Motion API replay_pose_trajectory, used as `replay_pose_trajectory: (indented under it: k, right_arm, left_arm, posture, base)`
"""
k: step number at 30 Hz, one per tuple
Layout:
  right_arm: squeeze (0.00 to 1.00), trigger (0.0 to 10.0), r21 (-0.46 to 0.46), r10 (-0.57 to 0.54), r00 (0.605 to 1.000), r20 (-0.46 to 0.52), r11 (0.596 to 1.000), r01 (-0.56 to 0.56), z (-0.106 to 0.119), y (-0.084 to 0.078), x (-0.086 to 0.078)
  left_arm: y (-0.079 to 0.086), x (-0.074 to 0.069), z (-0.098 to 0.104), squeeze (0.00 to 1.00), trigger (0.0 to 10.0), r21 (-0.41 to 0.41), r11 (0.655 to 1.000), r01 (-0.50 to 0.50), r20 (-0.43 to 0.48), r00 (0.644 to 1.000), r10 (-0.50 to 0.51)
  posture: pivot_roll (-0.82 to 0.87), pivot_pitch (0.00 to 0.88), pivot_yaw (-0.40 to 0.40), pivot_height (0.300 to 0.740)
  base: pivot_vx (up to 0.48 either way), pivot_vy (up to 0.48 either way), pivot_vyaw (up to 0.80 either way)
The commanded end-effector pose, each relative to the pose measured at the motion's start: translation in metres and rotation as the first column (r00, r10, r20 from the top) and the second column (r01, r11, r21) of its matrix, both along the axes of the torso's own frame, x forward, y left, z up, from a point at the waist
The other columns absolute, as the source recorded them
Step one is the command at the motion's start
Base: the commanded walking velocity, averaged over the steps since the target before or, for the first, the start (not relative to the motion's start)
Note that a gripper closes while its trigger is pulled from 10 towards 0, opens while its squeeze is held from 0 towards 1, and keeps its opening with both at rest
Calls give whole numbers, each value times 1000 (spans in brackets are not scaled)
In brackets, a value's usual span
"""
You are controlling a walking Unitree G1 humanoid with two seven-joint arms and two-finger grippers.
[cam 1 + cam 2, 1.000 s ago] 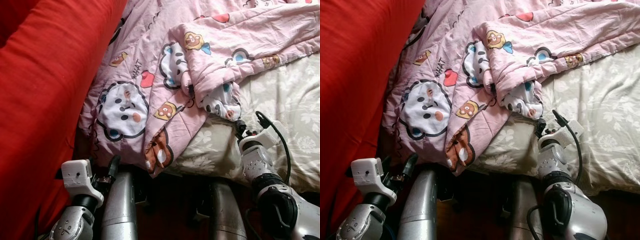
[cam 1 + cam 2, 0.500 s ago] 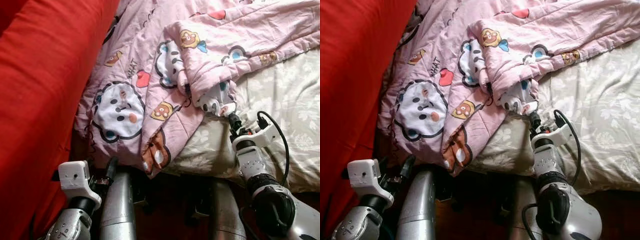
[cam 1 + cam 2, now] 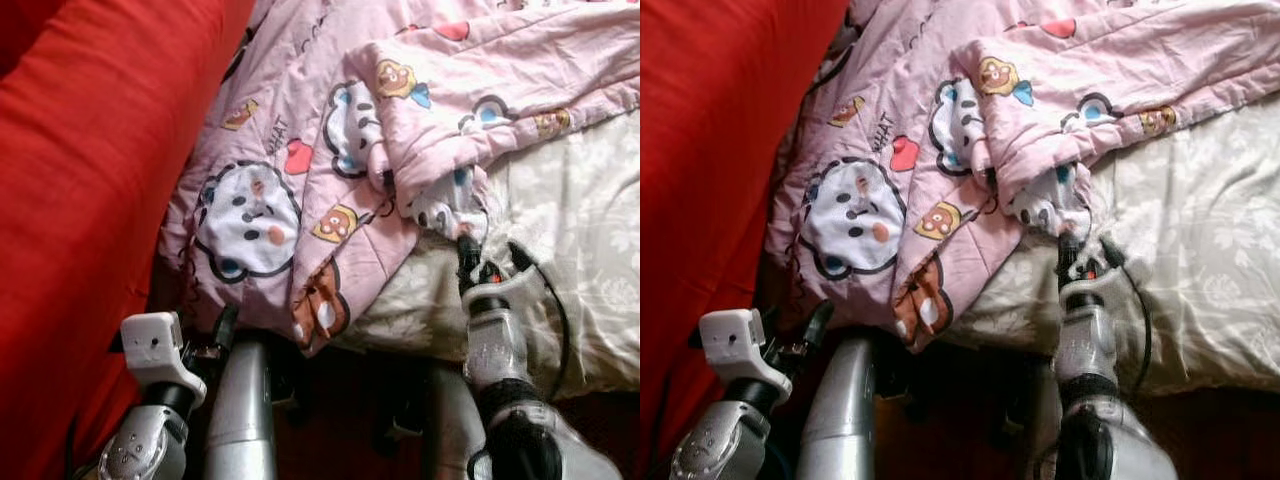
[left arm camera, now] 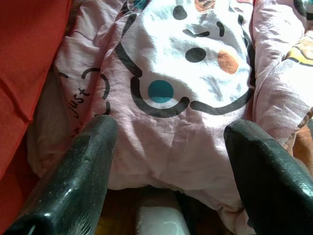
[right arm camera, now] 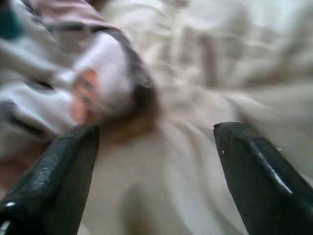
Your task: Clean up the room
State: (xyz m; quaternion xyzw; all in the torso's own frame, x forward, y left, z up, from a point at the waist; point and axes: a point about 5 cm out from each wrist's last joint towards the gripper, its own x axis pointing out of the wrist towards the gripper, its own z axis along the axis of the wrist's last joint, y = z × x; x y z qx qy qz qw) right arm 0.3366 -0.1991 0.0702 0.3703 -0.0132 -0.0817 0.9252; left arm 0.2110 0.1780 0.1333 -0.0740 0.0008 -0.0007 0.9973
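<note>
Clearing up the room, I hold my right claw (image 3: 466, 243) spread wide at the bunched corner of the pink cartoon quilt (image 3: 330, 170), rumpled across the bed's floral sheet (image 3: 570, 220), ready to grasp it, while my left claw (image 4: 168, 147), also wide, hangs at the quilt's drooping edge beside the red cover (image 3: 90, 180).

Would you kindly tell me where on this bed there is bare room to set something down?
The free patch is the floral sheet, bordered by the pink quilt above and left and by the bed's near edge below. The right gripper, jaws open, sits at its left corner. Leftward it is crowded: the quilt lies bunched against the red cushion.
</note>
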Motion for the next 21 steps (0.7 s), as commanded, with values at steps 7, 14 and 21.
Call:
replay_pose_trajectory:
  k: [7, 14, 21]
  right_arm:
    - [0, 10000, -35, -22, 1000, -7, 999, 22, -1, -10, -8]
    - [0, 10000, -153, 79, 994, 81, 986, -66, 41, 3, 24]
    - [0, 10000, -149, 97, 994, 45, 985, -90, 57, 7, 41]
  left_arm:
    - [2, -3, -14, 0, 10000, 6, 1000, -23, -47, 999, 23]
    - [4, -2, -12, 0, 10000, 6, 999, -34, -35, 999, 34]
    - [3, -6, -12, 0, 10000, 8, 999, -35, -38, 999, 36]
  posture:
    - [155, 631, -19, 608]
    - [163, 632, -20, 608]
    - [176, 632, -17, 608]
  base:
    - [0, 0, 0]
    - [0, 0, 0]
    - [0, 0, 0]
